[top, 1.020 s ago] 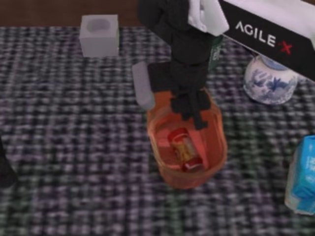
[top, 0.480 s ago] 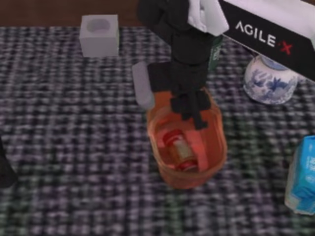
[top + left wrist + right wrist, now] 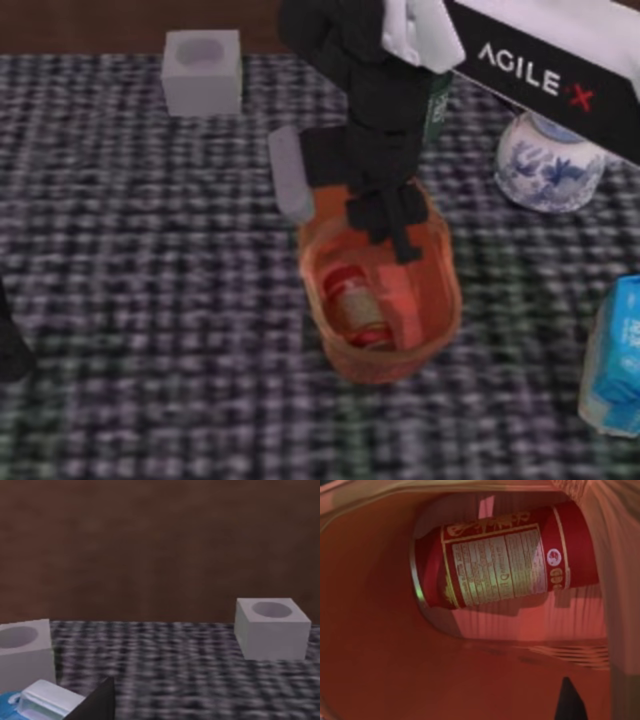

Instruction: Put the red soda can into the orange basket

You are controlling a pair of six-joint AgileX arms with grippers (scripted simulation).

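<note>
The red soda can [image 3: 356, 302] lies on its side inside the orange basket [image 3: 440, 300], down on the floor of it, with nothing gripping it. From the right wrist view the can [image 3: 505, 562] rests against the basket's inner wall [image 3: 375, 645], its label facing up. The right tool [image 3: 390, 225] hangs just over the basket's far rim, above the can and apart from it; I cannot tell how wide its fingers stand. The basket sits near the middle of the checked surface [image 3: 150, 300]. Around it are a grey block [image 3: 203, 72], a blue-and-white pot [image 3: 548, 165] and a blue carton [image 3: 615, 360]. The left arm is parked at the left edge.
</note>
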